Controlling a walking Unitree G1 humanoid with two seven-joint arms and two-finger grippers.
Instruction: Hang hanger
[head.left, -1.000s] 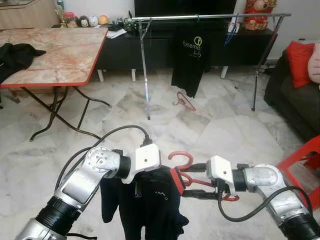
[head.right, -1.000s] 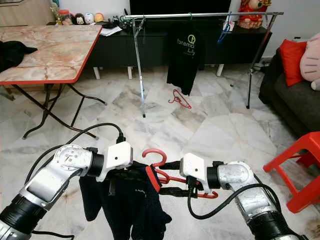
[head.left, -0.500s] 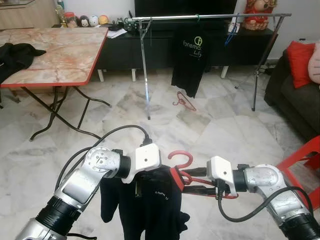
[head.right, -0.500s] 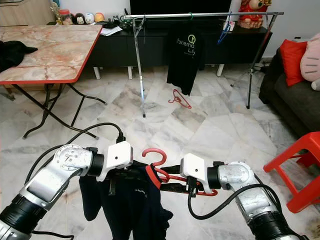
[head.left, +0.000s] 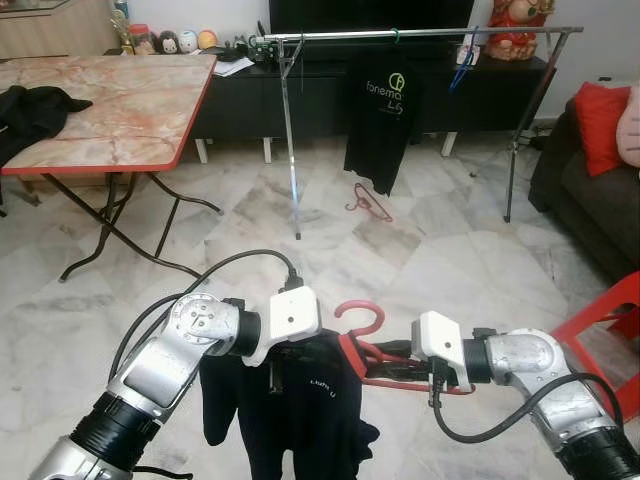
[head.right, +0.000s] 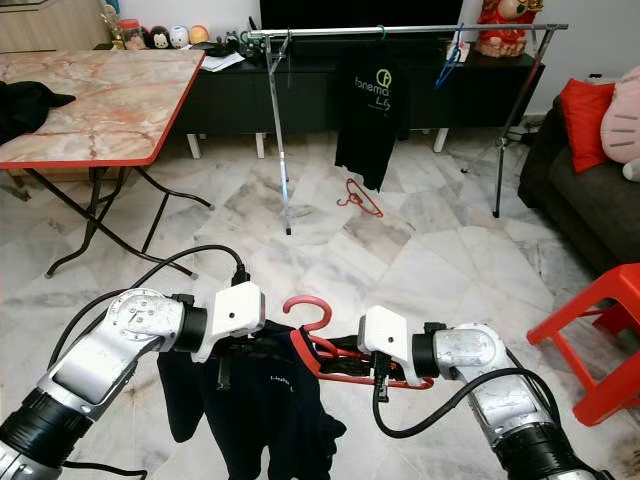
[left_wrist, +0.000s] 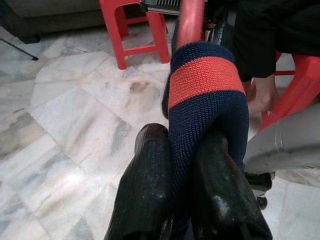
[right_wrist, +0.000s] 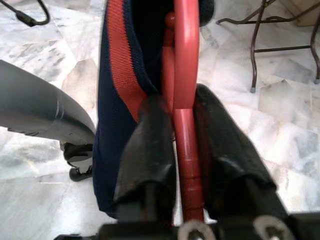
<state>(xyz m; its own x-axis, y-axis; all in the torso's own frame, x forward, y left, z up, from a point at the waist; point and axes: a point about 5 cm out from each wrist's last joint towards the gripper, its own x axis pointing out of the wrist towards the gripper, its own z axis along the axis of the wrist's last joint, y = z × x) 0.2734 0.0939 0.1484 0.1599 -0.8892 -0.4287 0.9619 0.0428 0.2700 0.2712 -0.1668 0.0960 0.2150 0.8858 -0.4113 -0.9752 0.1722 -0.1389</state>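
The right gripper (right_wrist: 172, 145) was pinched on the red hanger (right_wrist: 185, 75), which ran straight between its two fingers; half a second and a second before, those fingers stood spread around the hanger's bar, so the clamp had only just closed. The left gripper (left_wrist: 180, 170) was pressed together on the navy collar (left_wrist: 202, 75) with its orange band, holding the dark garment (head.left: 300, 410) that drooped below both arms. The hanger sat low between the grippers, its hook (head.left: 360, 312) curling up, one shoulder tucked into the neck opening. With both holds firm, the garment looked ready for the hanger's other shoulder. The rack (head.left: 420, 33) stood well apart across the marble floor (head.left: 440, 250), a black shirt (head.left: 383, 115) already hung on it and a spare hanger (head.left: 368, 203) lying beneath, but working the rest of the hanger into the garment likely came next.
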